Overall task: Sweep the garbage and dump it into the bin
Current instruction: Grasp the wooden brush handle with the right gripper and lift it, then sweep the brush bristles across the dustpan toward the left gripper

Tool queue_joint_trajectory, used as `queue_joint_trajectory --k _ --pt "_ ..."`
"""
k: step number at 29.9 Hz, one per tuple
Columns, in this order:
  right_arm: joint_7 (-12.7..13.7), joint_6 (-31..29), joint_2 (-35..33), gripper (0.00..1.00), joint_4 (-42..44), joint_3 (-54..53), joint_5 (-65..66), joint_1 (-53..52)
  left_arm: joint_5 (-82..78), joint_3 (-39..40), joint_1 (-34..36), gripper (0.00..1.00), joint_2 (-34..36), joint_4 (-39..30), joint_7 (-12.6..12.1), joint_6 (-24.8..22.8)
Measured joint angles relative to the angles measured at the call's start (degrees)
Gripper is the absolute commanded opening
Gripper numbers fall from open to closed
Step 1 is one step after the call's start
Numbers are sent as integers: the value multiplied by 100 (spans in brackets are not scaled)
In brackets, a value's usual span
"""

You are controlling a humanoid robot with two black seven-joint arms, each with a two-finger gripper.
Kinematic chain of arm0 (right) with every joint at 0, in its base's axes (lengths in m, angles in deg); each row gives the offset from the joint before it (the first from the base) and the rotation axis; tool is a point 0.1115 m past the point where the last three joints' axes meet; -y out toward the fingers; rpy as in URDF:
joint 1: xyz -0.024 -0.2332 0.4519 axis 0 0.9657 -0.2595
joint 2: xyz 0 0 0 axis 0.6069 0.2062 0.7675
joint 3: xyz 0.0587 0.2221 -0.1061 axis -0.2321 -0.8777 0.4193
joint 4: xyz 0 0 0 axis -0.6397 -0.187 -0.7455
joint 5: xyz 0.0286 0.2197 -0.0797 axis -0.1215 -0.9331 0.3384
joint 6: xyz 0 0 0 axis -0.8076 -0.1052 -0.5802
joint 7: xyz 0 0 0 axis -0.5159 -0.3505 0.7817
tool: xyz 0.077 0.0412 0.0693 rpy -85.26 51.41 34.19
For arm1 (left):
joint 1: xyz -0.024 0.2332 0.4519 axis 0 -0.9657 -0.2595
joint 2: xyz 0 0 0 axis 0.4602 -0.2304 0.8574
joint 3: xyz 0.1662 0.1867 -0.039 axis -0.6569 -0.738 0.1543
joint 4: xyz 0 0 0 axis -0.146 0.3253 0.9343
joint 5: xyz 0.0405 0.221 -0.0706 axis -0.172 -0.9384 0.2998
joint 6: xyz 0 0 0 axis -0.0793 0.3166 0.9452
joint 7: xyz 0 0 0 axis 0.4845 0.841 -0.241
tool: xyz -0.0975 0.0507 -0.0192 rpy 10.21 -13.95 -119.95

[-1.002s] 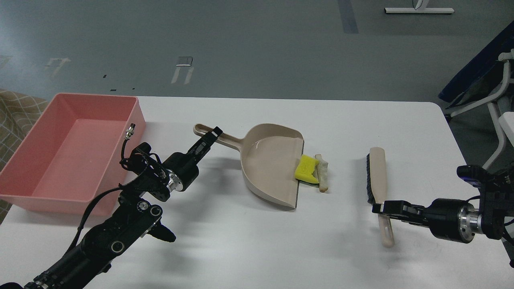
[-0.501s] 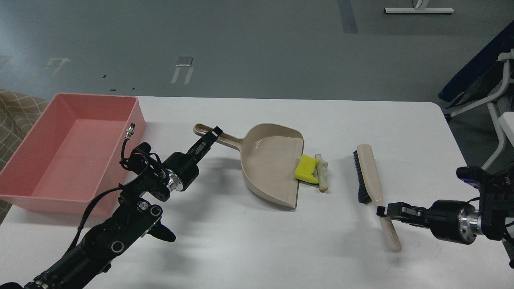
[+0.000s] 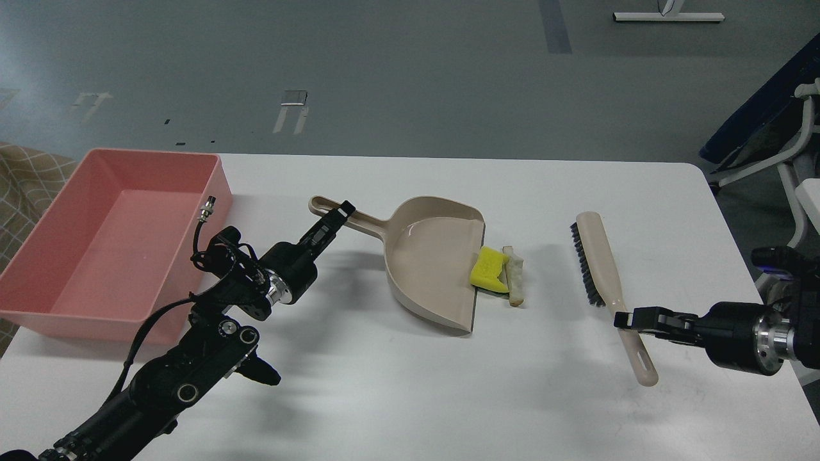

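Garbage is lying in the middle of the bench (image 3: 410, 397), right at the mouth of the dustpan (image 3: 426, 259). Going from the left, the pink bin (image 3: 109, 240) is sitting at the far left edge, and nothing is in it yet. Next to it, the left gripper (image 3: 338, 216) is clenching the dustpan handle and holding the pan flat on the bench. The yellow sponge (image 3: 489, 269) is resting partly on the pan's lip. The bread wedge (image 3: 514, 274) is touching the sponge on its right side and is lying on the bench, not in the pan.

Further right, the right gripper (image 3: 626, 318) is clamping the brush (image 3: 605, 282) by its handle. A moment ago the brush was closer to the scraps. Now it is sitting further right and tilting more, with the bristles pointing left toward the garbage.

So the brush is probably backing up to get ready for a push. The sweeping is not done, because both scraps are only at the lip. A push to the left looks like the next job, then a tip into the bin.
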Motion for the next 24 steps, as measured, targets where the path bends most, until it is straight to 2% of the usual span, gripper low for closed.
queue_joint_trajectory --k 10,24 --pt "529 -299 64 0 70 45 19 -59 -2 -13 5 0 -10 -54 7 -16" --pt "772 -616 1146 0 451 49 19 -475 -6 -24 -82 0 -8 -184 7 -18"
